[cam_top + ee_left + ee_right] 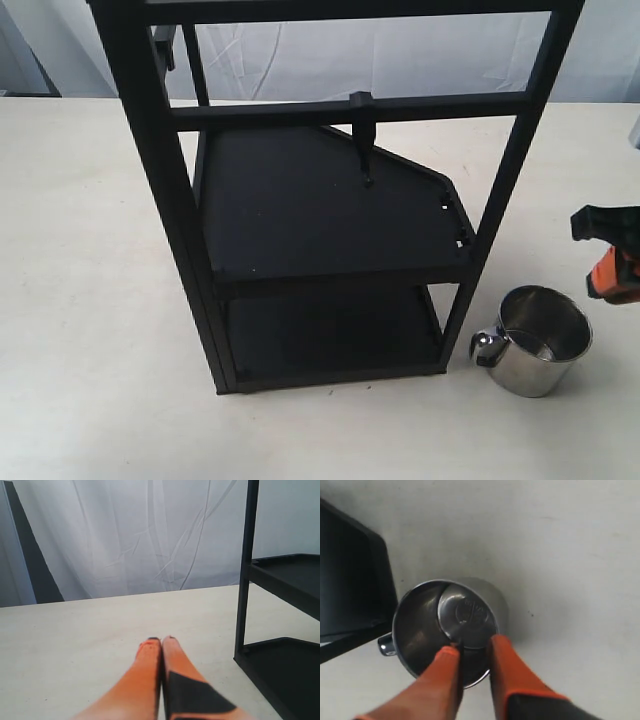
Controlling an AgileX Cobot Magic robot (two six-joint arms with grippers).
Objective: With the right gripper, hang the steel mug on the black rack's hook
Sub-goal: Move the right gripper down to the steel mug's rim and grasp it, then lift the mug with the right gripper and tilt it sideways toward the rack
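Observation:
The steel mug [537, 341] stands upright on the table just right of the black rack [160, 200], its handle [487, 348] turned toward the rack's corner post. The hook [364, 140] hangs from a crossbar above the upper shelf with nothing on it. At the exterior view's right edge, my right gripper [612, 276] hovers above and right of the mug. In the right wrist view this gripper [473, 647] is open, its orange fingers over the near rim of the mug [427, 625], not touching it. My left gripper [161, 640] is shut on nothing, high over the table.
The rack's lower shelf corner [350, 575] lies close beside the mug. A rack post [247, 570] and shelves stand to one side of the left gripper. White cloth [400, 55] hangs behind the table [80, 300].

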